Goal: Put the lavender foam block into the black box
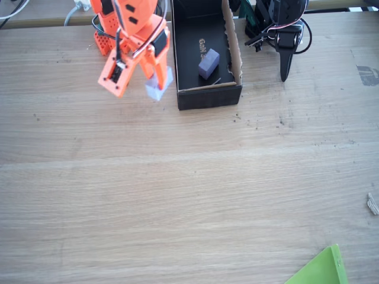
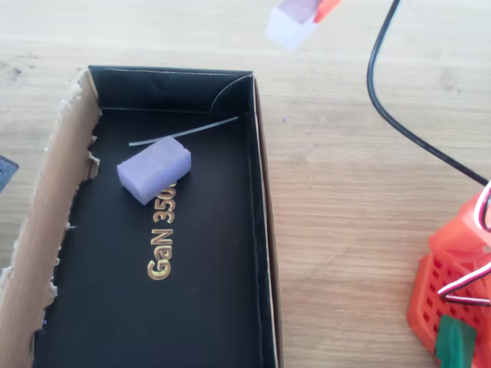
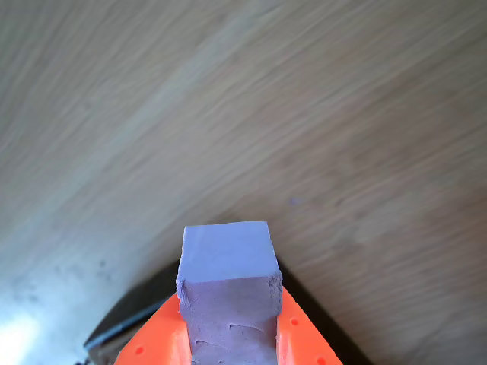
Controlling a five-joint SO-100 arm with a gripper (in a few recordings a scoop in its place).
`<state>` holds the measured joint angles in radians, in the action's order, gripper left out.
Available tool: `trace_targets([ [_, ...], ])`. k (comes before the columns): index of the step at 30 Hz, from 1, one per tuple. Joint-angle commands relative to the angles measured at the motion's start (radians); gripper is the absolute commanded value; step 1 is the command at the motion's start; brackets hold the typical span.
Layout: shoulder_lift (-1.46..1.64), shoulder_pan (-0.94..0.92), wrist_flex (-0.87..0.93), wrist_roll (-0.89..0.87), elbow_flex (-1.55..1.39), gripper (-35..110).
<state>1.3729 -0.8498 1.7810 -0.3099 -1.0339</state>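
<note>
Gripping the lavender foam block (image 3: pixel 228 293) between my jaws, I hold it above the tabletop (image 1: pixel 189 195), just beside the black box (image 1: pixel 208 97) but outside its wall (not over the opening). Farther off, another lavender block (image 2: pixel 153 169) lies on the box floor. Carrying across and releasing remain, I judge.
</note>
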Motion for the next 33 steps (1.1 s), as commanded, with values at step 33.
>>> trace_targets([
  [33,0.120,0.577,-0.097,0.173,-0.025,36],
])
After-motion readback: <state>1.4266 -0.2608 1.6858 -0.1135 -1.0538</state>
